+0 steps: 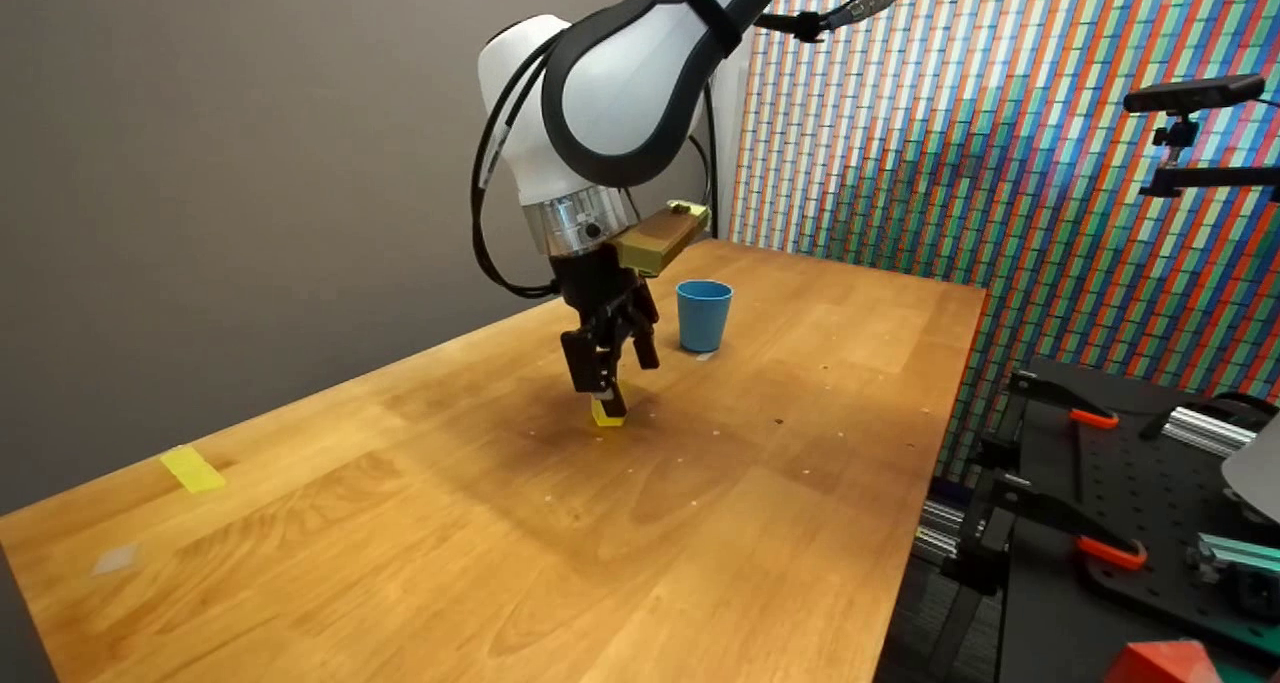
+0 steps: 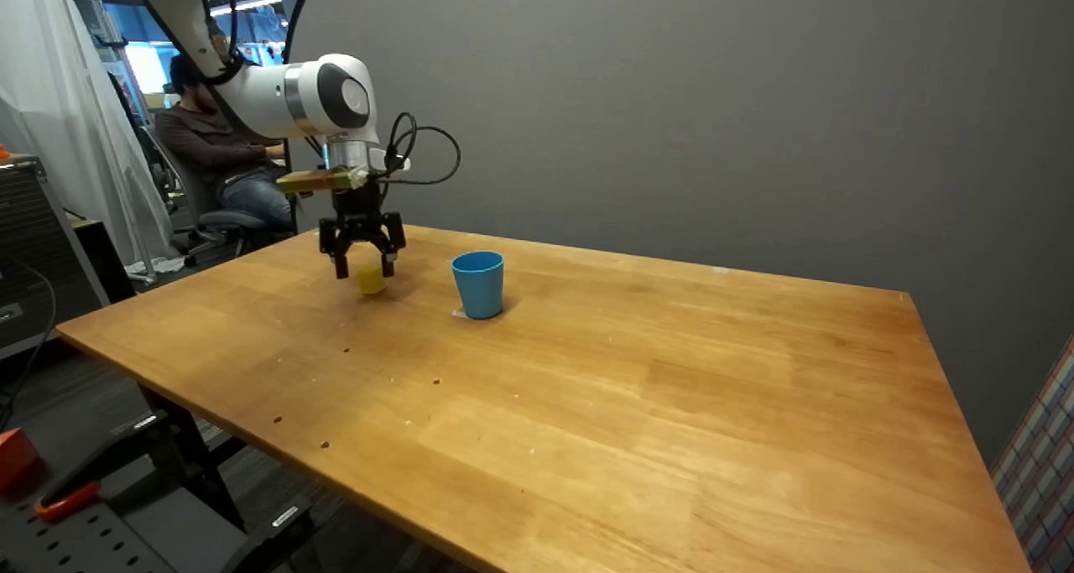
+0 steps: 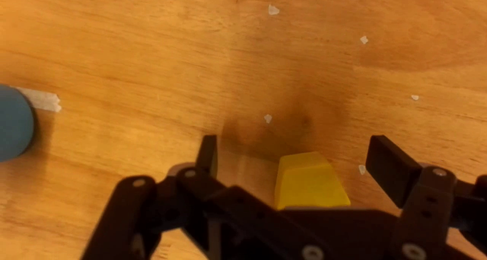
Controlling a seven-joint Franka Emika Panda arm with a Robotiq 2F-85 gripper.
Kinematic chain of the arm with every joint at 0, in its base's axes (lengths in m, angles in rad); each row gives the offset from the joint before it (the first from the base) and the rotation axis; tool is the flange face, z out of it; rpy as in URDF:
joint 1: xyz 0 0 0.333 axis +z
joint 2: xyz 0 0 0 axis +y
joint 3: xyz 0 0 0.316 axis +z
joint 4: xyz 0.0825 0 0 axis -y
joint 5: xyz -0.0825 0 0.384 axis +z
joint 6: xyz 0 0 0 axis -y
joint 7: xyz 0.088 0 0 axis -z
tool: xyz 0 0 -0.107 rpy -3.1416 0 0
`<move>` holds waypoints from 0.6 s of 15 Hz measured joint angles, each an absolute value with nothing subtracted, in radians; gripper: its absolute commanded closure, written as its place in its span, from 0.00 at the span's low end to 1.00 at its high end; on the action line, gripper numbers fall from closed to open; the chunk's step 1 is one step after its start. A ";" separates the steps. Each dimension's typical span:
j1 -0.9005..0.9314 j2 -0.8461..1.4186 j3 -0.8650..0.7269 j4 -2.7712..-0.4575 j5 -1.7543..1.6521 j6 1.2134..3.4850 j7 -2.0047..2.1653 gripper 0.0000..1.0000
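Nearest the wrist camera, across the bottom of that frame, is the black two-fingered gripper (image 3: 296,157), its dark fingers (image 3: 207,153) spread wide apart with nothing clamped between them. In the gap, low and right of centre in the same frame, sits a small, flat-faced yellow block (image 3: 310,184), its lower part hidden by the gripper's own body. Wood shows on both sides of it, a little more toward the finger at the left, so neither finger looks to be touching it. The block appears to rest on the brown wooden table (image 2: 688,405); how far the fingertips reach down beside it is hard to judge, since they overlap or nearly meet it in both exterior views. A blue, tapered cup, probably plastic (image 2: 480,288), stands upright left of centre in an exterior view, to the right of the gripper and apart from it; a strip of pale tape (image 3: 45,99) runs out from its foot. The step in hand looks to be lining up on the block, with no grip taken. The next move, I judge, calls for centring the block between the fingers, lowering if the tips sit too high, then closing evenly on its sides.
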State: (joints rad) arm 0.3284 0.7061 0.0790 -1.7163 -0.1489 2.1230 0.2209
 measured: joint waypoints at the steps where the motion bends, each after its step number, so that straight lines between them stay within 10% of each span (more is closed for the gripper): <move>1: 0.335 0.716 0.075 -1.703 -0.154 2.115 0.230 0.25; 9: 0.346 0.767 0.064 -1.609 -0.172 2.069 0.257 0.80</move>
